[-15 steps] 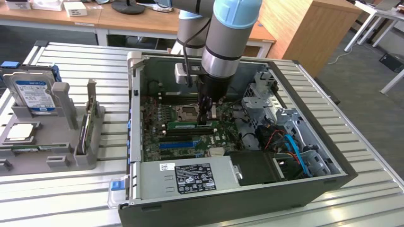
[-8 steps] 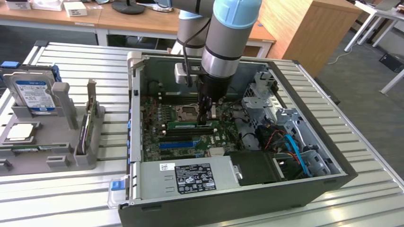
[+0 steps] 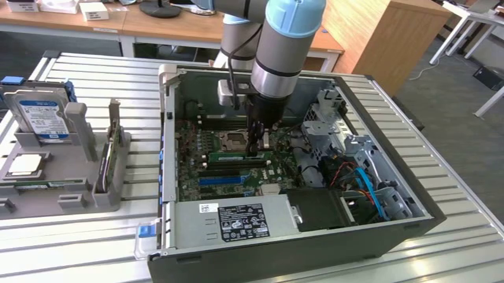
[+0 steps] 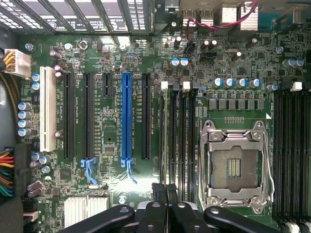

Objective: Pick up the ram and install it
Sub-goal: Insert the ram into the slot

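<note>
**Memory stick at its slot, seating in hand**

We see the gripper reaching down into the open computer case. Its fingers are clenched almost together on the ram. The ram stands on edge along a memory slot on the motherboard, just beside the empty processor socket.

From the wrist, the gripper sits right over the ram. There the ram shows as a thin line running along one of the dark slots, between the blue slot and the processor socket.

We judge the pick-up done and the install under way. We cannot tell whether the stick is fully seated or the end clips have latched. Finishing calls for a straight, even press along the slot, with no tilt.
</note>
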`<state>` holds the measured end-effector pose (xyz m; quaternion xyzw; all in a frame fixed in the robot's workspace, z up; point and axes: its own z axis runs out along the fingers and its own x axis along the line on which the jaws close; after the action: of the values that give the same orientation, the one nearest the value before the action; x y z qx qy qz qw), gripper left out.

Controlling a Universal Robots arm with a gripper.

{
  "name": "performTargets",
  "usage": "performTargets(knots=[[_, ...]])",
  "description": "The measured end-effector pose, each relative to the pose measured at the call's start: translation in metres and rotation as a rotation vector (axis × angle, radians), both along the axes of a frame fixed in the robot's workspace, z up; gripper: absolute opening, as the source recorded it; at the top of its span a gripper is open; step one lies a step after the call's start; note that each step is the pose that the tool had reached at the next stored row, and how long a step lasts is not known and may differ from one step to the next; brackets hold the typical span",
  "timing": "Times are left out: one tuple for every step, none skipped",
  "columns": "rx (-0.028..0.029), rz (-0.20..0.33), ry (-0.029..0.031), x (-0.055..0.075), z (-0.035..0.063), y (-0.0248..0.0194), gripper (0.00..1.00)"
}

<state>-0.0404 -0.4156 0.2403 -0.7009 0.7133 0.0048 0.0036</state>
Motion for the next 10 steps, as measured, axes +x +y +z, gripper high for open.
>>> performTargets(knots=[[0.0005,0.000,-0.0002,0.0000,-0.0005,0.0001,0.12],[0.0005,0.000,-0.0003,0.0000,-0.0014,0.0001,0.12],[0.0004,0.000,-0.0002,0.0000,-0.0021,0.0001,0.12],[0.0001,0.000,0.0000,0.0000,-0.0023,0.0000,0.12],[-0.0001,0.000,0.0000,0.0000,-0.0023,0.0000,0.12],[-0.0001,0.000,0.0000,0.0000,-0.0023,0.0000,0.12],[-0.0001,0.000,0.0000,0.0000,-0.0024,0.0000,0.12],[0.0001,0.000,-0.0001,0.0000,-0.0025,0.0000,0.12],[0.0000,0.000,-0.0001,0.0000,-0.0026,0.0000,0.12],[0.0006,0.000,-0.0003,0.0001,-0.0032,0.0001,0.12]])
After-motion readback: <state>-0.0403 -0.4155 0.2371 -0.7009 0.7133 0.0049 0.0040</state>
